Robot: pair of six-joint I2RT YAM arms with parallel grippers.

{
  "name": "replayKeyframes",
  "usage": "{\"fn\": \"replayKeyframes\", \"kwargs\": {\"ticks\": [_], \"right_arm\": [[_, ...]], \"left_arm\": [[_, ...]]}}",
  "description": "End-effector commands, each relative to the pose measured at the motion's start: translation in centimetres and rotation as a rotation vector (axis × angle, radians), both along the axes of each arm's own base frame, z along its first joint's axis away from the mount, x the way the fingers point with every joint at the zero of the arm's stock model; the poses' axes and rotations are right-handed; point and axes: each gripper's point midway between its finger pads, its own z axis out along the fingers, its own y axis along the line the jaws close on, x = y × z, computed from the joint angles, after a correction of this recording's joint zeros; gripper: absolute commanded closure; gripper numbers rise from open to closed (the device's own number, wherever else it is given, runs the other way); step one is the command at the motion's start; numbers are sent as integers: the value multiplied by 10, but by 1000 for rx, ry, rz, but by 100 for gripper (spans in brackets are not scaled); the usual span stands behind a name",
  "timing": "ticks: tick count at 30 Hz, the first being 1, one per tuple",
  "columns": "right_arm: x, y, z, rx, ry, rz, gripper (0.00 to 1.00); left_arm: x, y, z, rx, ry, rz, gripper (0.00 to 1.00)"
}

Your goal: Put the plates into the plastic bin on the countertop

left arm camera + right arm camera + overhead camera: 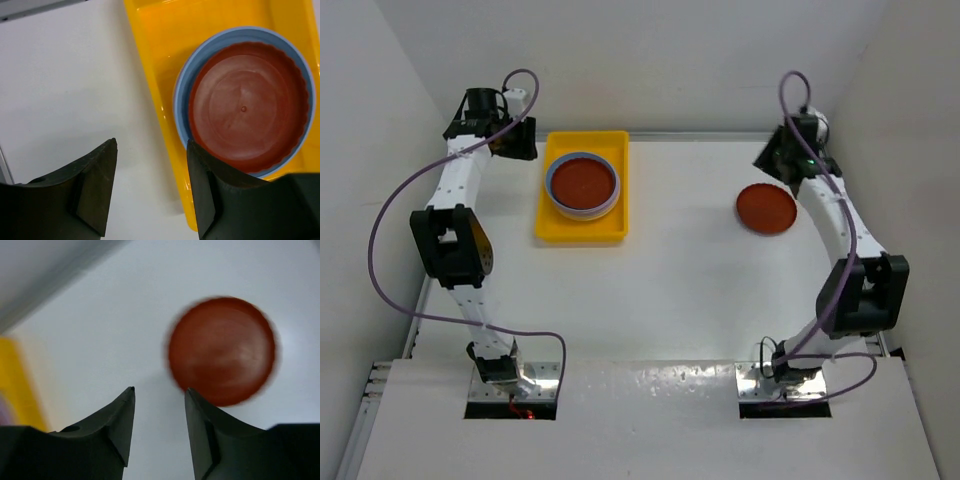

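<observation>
Near part of the white counter (670, 300) is bare apart from the arm bases. Midway out on the right, one brown-red round shallow plastic plate (766, 208) lies flat and alone on the counter, well apart from the bin. About level with it on the left sits the bright yellow rectangular plastic bin (582, 236). It holds a stack with a second brown-red plate (247, 107) on top, nested in a blue plastic plate (182, 95), and what looks like a paler rim under that. Further out, the right jaws hang just beyond the loose plate. They're parted with nothing between them, and the right wrist view has the plate ahead of the tips. That view is blurred, so I can't tell if the plate is face up or face down. The left jaws are furthest out at the bin's far-left corner, released and empty, over bare counter beside the bin wall. Handling guess: the plate is light, stiff, thin-walled and not fragile. Its matte finish should grip fine, but it'll likely skate on the smooth counter if nudged sideways. There's no handle, so take it at the rim, one jaw inside the lip and one outside, coming down steep at the edge nearest the right arm. A light squeeze should do. A centred drop onto the stack should let it nest.
</observation>
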Motion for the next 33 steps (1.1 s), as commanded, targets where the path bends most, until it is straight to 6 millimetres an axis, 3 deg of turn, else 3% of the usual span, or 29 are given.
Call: {"fn": "replayKeyframes", "kwargs": {"ticks": [1,3,5,16,20,21,25,26,28,29,30,32,33], "right_arm": [[-72,-55,-119,66,385,-168,54],[-91,-86,-140,94,435,-259,43],[-98,-99,-165,122,469,-293,39],[-57,-117,-182,187,409,-362,42],[-52,-120,-197,205,468,-396,46],[-61,-118,-213,206,535,-408,46],[-68,-126,-225,207,601,-498,47],[-69,-124,-229,222,608,-489,50],[-63,-123,-228,231,564,-470,69],[-62,-120,-228,231,557,-457,90],[-58,-118,-220,225,529,-440,98],[-51,-111,-211,209,505,-406,100],[-40,-102,-189,173,451,-354,100]], "left_arm": [[3,-17,26,-22,-61,-38,40],[1,-22,22,-23,-51,-47,40],[-1,-20,23,-11,-53,-46,40],[-14,-17,23,37,-46,-40,39],[-17,-15,23,51,-46,-38,39],[-17,-15,23,51,-46,-38,39],[-18,-15,27,52,-55,-38,39],[-18,-15,27,52,-55,-38,39],[-18,-15,27,52,-55,-38,39],[-18,-15,27,52,-55,-38,39],[-18,-15,27,52,-55,-38,39],[-17,-17,31,45,-65,-47,39],[-19,-20,30,34,-57,-59,39]]}}
